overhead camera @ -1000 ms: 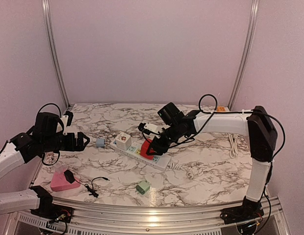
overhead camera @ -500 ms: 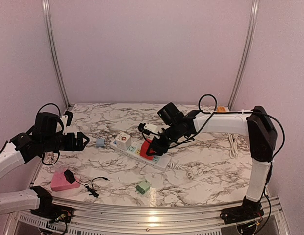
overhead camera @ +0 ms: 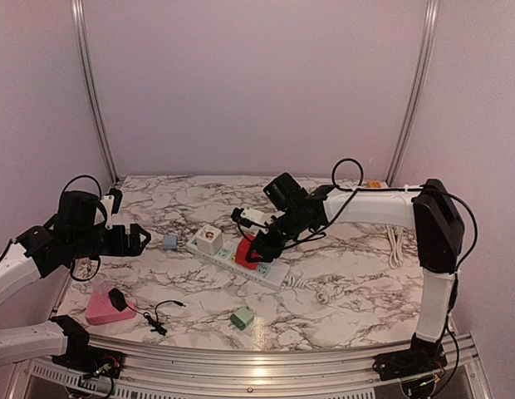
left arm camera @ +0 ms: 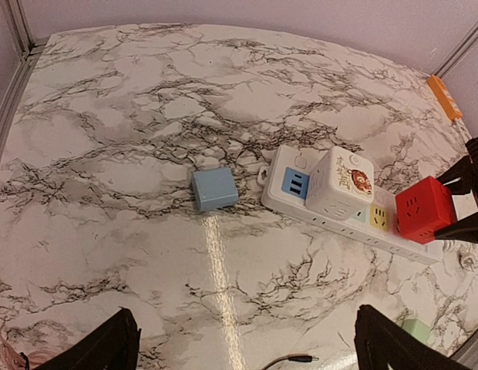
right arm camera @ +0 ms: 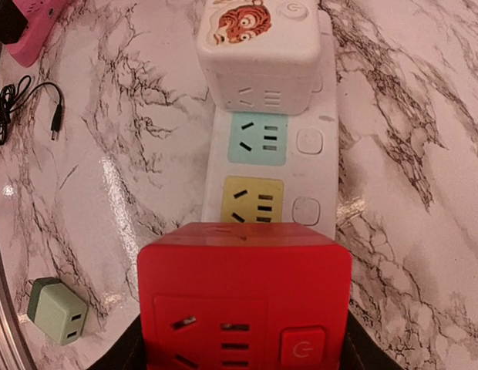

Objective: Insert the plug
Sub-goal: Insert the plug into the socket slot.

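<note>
Right gripper (overhead camera: 256, 252), frame centre, fingers clamped on red cube plug (right arm camera: 243, 297) | left gripper (overhead camera: 142, 238), left edge, jaws wide apart, holding nothing | power strip (right arm camera: 310, 177), mid-table, plug over it right of white cube (left arm camera: 341, 183), seating unclear | blue cube (left arm camera: 214, 190) left of strip.

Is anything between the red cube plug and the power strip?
Nothing visible. The right gripper holds the red cube plug over the power strip; the white cube plug sits beyond two free sockets.
</note>
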Motion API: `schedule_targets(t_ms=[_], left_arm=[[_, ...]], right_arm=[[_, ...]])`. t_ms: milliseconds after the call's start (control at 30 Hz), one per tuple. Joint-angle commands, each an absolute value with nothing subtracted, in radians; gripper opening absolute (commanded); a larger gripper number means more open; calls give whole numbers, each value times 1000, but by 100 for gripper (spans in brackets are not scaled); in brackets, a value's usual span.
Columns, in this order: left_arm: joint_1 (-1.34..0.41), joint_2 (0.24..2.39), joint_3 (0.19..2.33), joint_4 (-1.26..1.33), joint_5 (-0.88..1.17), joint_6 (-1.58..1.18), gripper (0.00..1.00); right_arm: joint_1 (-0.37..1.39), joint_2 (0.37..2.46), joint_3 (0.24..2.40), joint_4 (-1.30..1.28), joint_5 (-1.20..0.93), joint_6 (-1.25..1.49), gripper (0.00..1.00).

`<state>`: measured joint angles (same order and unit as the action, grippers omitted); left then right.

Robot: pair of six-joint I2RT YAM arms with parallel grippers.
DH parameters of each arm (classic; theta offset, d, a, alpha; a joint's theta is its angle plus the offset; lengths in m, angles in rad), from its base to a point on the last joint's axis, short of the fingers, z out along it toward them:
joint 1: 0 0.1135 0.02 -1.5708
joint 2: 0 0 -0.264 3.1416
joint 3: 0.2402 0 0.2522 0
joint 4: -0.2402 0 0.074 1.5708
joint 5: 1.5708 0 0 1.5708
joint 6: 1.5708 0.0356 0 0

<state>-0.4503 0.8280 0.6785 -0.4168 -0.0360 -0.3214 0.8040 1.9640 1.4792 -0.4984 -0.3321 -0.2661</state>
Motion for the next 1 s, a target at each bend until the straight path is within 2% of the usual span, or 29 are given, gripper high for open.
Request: schedule_targets(t_ms=[0, 600, 967], left_arm=[[-445, 808, 670, -423, -49, -313, 99], [-444, 807, 669, -422, -50, -314, 99], [-444, 805, 668, -422, -51, -314, 99]], right_arm=[[802, 1978, 1498, -565, -286, -278, 0], [792, 1823, 1481, -508, -356, -247, 0], [791, 1879, 1462, -530, -348, -258, 0]])
